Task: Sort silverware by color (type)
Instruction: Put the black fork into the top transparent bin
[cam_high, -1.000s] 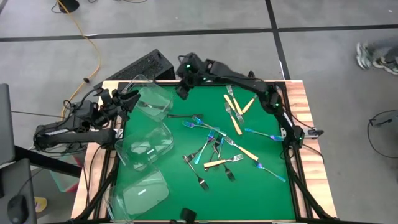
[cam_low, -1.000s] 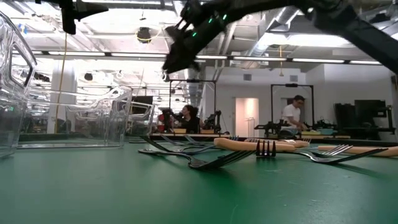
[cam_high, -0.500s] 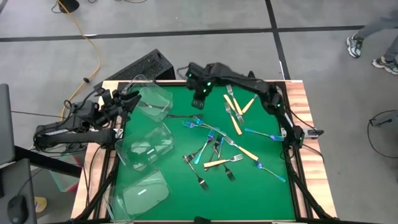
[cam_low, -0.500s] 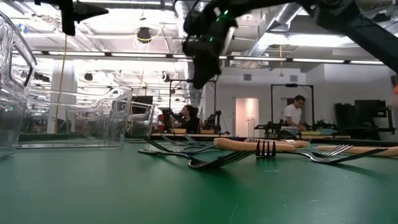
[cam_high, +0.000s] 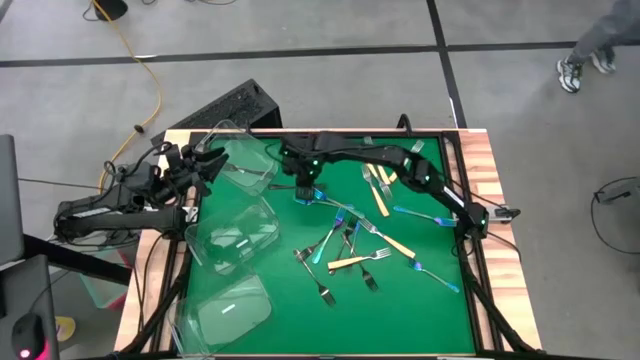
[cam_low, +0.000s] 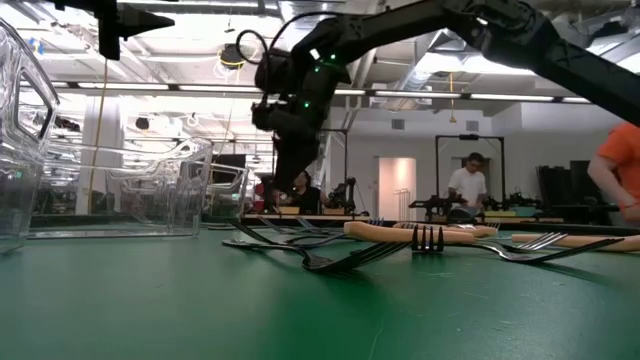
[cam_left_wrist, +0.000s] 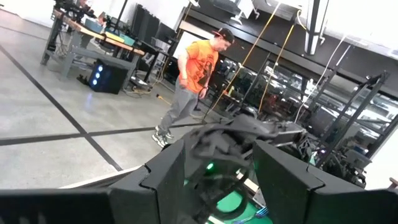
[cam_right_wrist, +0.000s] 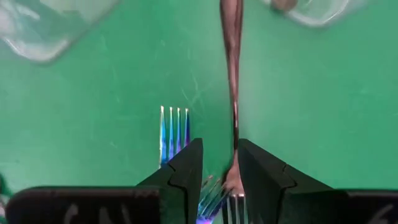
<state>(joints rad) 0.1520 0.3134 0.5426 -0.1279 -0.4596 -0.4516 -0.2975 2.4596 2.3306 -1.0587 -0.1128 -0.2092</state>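
Forks lie scattered on the green mat (cam_high: 400, 310): blue-purple ones (cam_high: 425, 214), cream-handled ones (cam_high: 378, 192) and dark silver-grey ones (cam_high: 322, 290). My right gripper (cam_high: 305, 188) hangs open just above the far-left end of the heap. In the right wrist view its fingers (cam_right_wrist: 219, 180) stand on either side of the neck of a dark fork (cam_right_wrist: 233, 74), beside a blue fork's tines (cam_right_wrist: 174, 127). In the low view the right gripper (cam_low: 288, 185) sits slightly above the mat. My left gripper (cam_high: 212, 160) waits open over the far tub and holds nothing (cam_left_wrist: 217, 180).
Three clear plastic tubs stand in a row along the mat's left side: far (cam_high: 248, 165), middle (cam_high: 232, 235), near (cam_high: 225, 305). Wooden table borders (cam_high: 495, 200) frame the mat. A person in orange (cam_left_wrist: 198, 74) walks in the room beyond.
My right gripper has swung from the table's far edge toward the near side and down, turning to point downward over the dark fork and blue fork at the heap's far-left end. The forks and tubs have stayed put.
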